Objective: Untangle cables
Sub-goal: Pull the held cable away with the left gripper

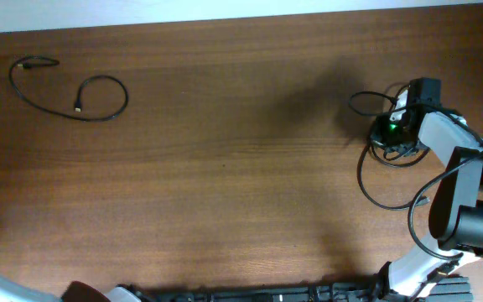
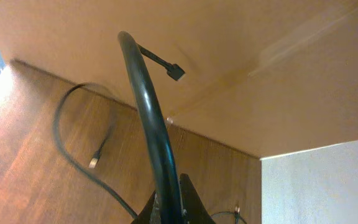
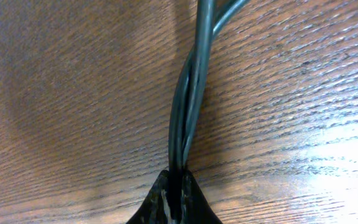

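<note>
A thin black cable (image 1: 99, 80) with a silver-tipped plug lies alone in loose loops at the table's far left; the left wrist view shows it too (image 2: 64, 146). My left gripper (image 2: 168, 198) is shut on another black cable (image 2: 143, 93) that arcs upward and ends in a small black plug. In the overhead view this gripper is out of sight past the left edge. My right gripper (image 1: 395, 130) is low over a tangle of thin black cables (image 1: 361, 176) at the far right. It (image 3: 178, 177) is shut on twisted strands (image 3: 188, 93) lying on the wood.
The brown wooden table (image 1: 241, 168) ends at a pale wall along the back. The right arm's thicker black cable (image 1: 443, 176) loops beside its white links. Arm bases sit along the front edge (image 1: 267, 294). A small plug on a thin cord (image 2: 235, 208) shows by the left gripper.
</note>
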